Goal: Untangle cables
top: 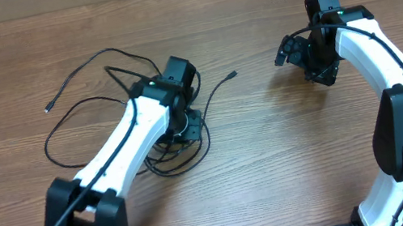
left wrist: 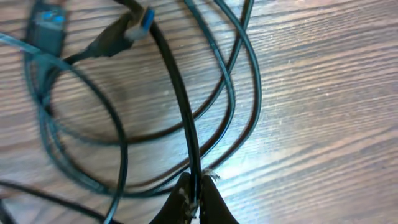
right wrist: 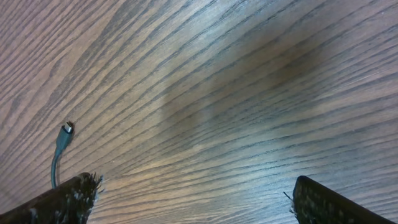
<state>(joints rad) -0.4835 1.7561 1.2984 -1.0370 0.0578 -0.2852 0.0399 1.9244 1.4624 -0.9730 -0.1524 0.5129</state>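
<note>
The black cables (left wrist: pixel 177 93) lie in loose loops on the left side of the wooden bench (top: pixel 291 155), under the left gripper (left wrist: pixel 196 186). Its jaws are squeezed tight on one of the cables. A plug with a blue end (left wrist: pixel 142 18) lies by the loops. The right gripper (right wrist: pixel 196 190) is off to the right, its jaws wide apart and holding nothing. A small silver-tipped plug (right wrist: pixel 65 129) lies near one of its fingers.

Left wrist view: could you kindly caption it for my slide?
The left gripper, shut on one black cable, amid looped cables on a wooden table.
</note>
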